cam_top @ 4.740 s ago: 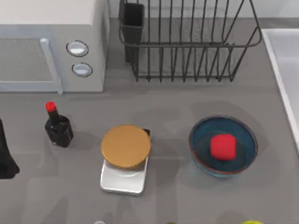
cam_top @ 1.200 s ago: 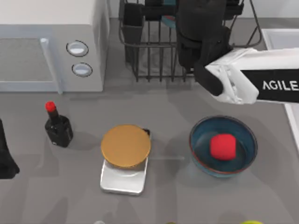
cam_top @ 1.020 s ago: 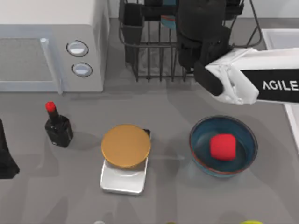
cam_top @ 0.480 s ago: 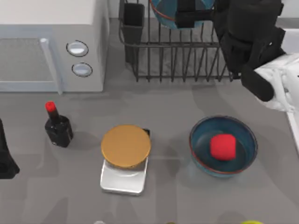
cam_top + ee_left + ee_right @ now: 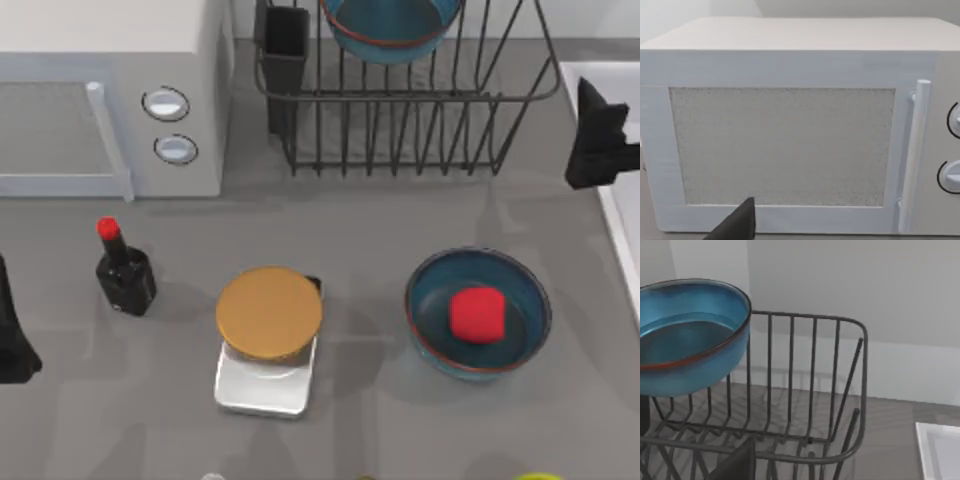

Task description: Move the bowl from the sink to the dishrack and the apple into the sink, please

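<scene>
Since half a second ago the right claw [image 5: 600, 140] has withdrawn to the bench's right edge, whether wide or narrow cannot be told, leaving the bowl [image 5: 390, 25] in the dishrack [image 5: 400, 130]. The apple [image 5: 476, 314] sits in a second bowl [image 5: 430, 320]; a clumsy grab could drag both.

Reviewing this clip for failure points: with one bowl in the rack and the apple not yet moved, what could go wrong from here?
1. The apple sits inside a second blue bowl on the table; a grasp could catch that bowl's wall or drag it along.
2. The bowl in the dishrack appears tilted on the wires, so it may shift or tip.
3. The right gripper sits by the sink rim and could clip it while swinging over.
</scene>
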Robot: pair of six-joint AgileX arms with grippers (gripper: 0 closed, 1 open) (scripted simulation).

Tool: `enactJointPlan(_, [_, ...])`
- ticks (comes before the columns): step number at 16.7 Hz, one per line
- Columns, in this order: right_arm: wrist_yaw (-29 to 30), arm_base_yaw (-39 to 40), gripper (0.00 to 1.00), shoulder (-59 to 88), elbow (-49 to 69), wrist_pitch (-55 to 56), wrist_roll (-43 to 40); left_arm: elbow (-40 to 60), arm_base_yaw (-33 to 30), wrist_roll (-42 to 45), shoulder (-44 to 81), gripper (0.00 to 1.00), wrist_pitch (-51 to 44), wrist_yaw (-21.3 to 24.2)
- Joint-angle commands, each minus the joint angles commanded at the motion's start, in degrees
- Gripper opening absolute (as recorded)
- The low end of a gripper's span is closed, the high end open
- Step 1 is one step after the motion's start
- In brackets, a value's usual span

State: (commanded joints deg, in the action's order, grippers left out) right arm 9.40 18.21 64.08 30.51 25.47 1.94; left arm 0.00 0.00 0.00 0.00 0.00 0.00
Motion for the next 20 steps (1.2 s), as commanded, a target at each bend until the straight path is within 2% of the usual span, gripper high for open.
enactJointPlan(5, [-6.55,-8.10,1.00,-28.73,-15.88,-10.29,-0.51,0.00,0.00,0.00,0.00,1.00,0.00,0.00])
enactJointPlan(11, [-8.91,-15.66,1.00,-56.27,-27.14,-21.67,-1.54,0.00,0.00,0.00,0.00,1.00,0.00,0.00])
enactJointPlan(15, [-9.37,-18.08,1.00,-63.69,-30.33,-25.28,-1.92,0.00,0.00,0.00,0.00,1.00,0.00,0.00])
enactJointPlan(20, [-9.40,-18.21,1.00,-64.08,-30.51,-25.47,-1.94,0.00,0.00,0.00,0.00,1.00,0.00,0.00])
